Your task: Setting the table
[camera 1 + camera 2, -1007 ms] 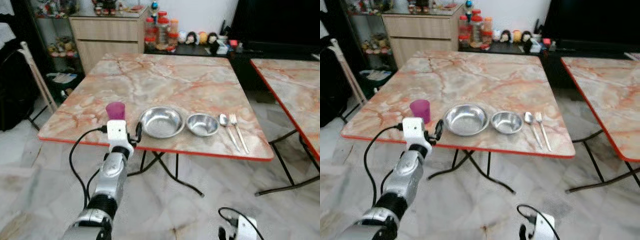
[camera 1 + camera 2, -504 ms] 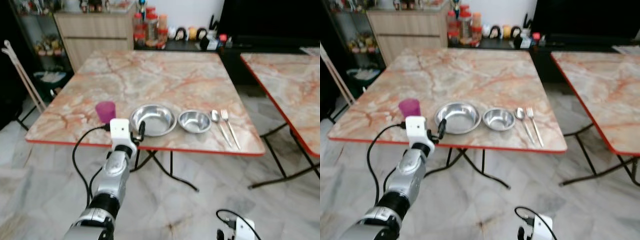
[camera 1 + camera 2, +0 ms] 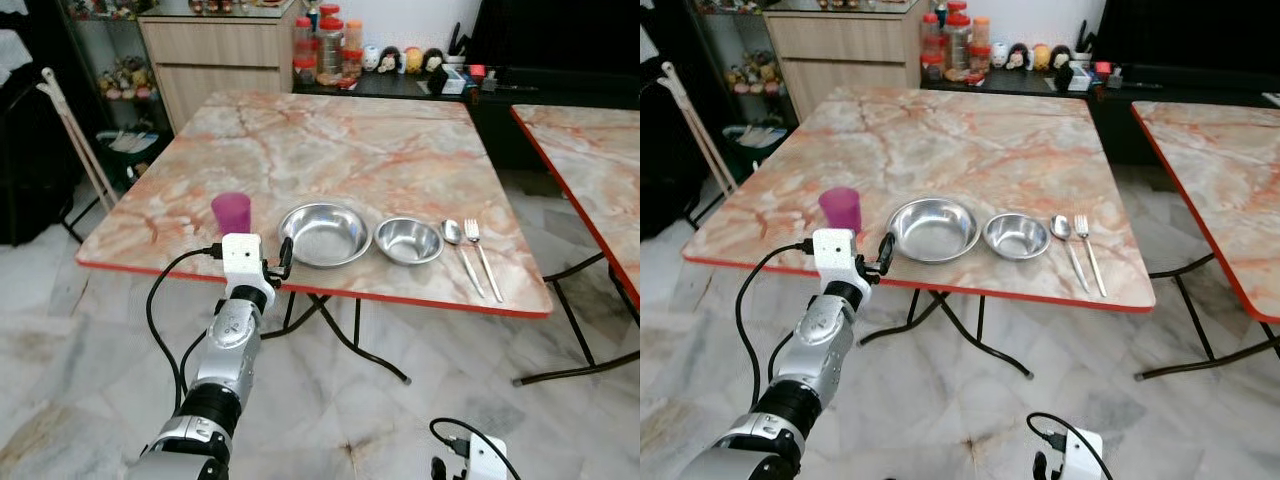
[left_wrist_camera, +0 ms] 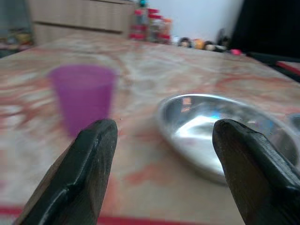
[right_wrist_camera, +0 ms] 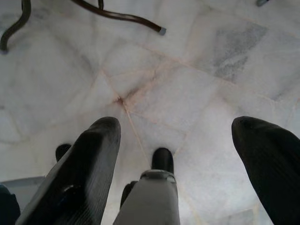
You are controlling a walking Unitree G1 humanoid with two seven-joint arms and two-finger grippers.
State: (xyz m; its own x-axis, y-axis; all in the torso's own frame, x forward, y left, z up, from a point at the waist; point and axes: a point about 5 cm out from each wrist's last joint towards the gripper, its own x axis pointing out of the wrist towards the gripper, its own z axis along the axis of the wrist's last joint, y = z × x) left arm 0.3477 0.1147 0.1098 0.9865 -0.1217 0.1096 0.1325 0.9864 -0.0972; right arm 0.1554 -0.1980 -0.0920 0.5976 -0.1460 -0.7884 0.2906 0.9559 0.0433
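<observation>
A purple cup (image 3: 231, 212) stands upright near the front left of the marble table (image 3: 350, 150). To its right, in a row, are a large steel bowl (image 3: 323, 234), a small steel bowl (image 3: 408, 240), a spoon (image 3: 461, 252) and a fork (image 3: 481, 258). My left gripper (image 3: 268, 262) is raised to the table's front edge, just short of the cup and the large bowl. It is open and empty, with the cup (image 4: 83, 96) and the bowl (image 4: 220, 129) beyond its fingers. My right gripper (image 5: 176, 126) hangs low over the floor, open and empty.
A second marble table (image 3: 590, 150) stands to the right across a narrow gap. Folding legs (image 3: 345, 335) cross under the near table. A wooden cabinet (image 3: 220, 50) and jars (image 3: 325, 55) line the back wall. A dark bulky object (image 3: 30, 160) and a pale stick (image 3: 75, 150) stand at the left.
The whole picture has swung as the camera moved. My left gripper stays at the table's front edge by the cup, and nothing on the table has shifted.
</observation>
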